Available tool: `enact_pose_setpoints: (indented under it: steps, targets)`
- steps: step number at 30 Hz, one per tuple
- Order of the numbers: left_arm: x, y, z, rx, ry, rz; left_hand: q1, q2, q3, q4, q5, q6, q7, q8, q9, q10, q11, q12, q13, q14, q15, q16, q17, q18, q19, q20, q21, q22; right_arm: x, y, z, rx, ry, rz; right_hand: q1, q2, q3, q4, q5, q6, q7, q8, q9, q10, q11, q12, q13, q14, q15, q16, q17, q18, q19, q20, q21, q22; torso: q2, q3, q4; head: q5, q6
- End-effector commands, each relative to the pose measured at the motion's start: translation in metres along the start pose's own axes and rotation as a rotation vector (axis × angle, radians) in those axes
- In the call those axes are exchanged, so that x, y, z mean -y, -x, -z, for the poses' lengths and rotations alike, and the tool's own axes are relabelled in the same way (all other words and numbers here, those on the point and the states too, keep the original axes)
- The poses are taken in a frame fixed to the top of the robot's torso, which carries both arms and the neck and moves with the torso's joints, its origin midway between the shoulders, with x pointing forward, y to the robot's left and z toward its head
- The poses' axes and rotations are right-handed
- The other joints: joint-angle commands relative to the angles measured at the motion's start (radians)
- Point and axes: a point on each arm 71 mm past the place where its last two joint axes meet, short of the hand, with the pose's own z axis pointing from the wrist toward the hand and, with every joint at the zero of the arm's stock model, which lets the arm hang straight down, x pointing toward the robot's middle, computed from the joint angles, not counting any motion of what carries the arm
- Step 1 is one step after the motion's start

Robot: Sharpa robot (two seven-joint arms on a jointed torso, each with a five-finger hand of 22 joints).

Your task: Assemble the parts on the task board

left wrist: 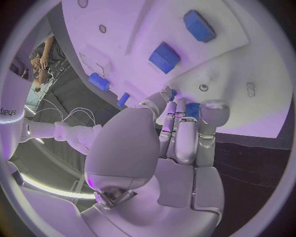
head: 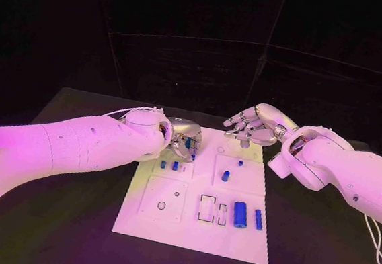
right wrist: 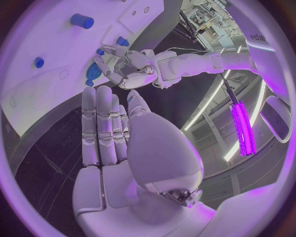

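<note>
Left hand working at the far left of the task board; right hand idle above the far edge.

The left hand (head: pixel 182 137) has its fingers curled down onto the task board (head: pixel 190 230), around a small blue part (left wrist: pixel 192 109); whether it is gripped, I cannot tell. The right hand (head: pixel 256 125) hovers with fingers apart, holding nothing. More blue parts (head: pixel 240 214) lie toward the near right corner. Risk: a loose pinch could drop or tilt the piece, jamming it in its seat.
</note>
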Motion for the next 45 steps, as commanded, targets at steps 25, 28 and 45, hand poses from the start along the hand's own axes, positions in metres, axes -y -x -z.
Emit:
enact_pose_setpoints:
  steps: [25, 28, 45]
  targets:
    - [0.0, -0.006, -0.004, -0.053, 0.026, -0.005, 0.002, 0.029, 0.122, -0.033, 0.001, 0.059, -0.001, -0.038, -0.002, 0.08, -0.01, -0.048, -0.014, 0.01, -0.015, 0.019, -0.013, -0.019, 0.009, -0.008, 0.046, 0.053, -0.002, 0.0, -0.001, -0.006, 0.011, 0.0, -0.005, -0.002, 0.002, 0.004, 0.006, -0.004, -0.001, 0.004, 0.002, -0.005, 0.002, 0.004, -0.001, -0.006, 0.002, -0.007, 0.001, 0.012, 0.0, 0.005, -0.006, -0.001, -0.003, 0.0004, -0.0004, -0.004, -0.004]
    - [0.001, -0.005, -0.002, -0.034, 0.014, -0.005, -0.001, 0.027, 0.126, -0.035, 0.0, 0.061, 0.001, -0.041, -0.002, 0.082, -0.01, -0.052, -0.014, 0.011, -0.014, 0.02, -0.013, -0.019, 0.01, -0.008, 0.05, 0.057, -0.002, 0.0, -0.001, -0.005, 0.011, 0.001, -0.005, -0.002, 0.002, 0.004, 0.006, -0.004, -0.001, 0.004, 0.002, -0.005, 0.002, 0.004, -0.001, -0.006, 0.002, -0.007, 0.001, 0.012, 0.0, 0.005, -0.006, -0.001, -0.003, 0.0001, 0.0008, -0.005, -0.004]
    - [-0.008, 0.01, 0.021, 0.135, -0.015, 0.102, -0.011, 0.018, 0.161, -0.047, 0.004, 0.077, 0.003, -0.054, -0.001, 0.1, -0.009, -0.073, -0.013, 0.014, -0.015, 0.025, -0.017, -0.021, 0.015, -0.008, 0.065, 0.074, -0.001, 0.001, 0.0, -0.003, 0.011, 0.001, -0.005, -0.002, 0.002, 0.004, 0.006, -0.004, -0.001, 0.004, 0.002, -0.005, 0.002, 0.004, -0.001, -0.006, 0.002, -0.007, 0.001, 0.012, 0.0, 0.005, -0.006, -0.001, -0.005, 0.002, 0.0002, -0.002, 0.004]
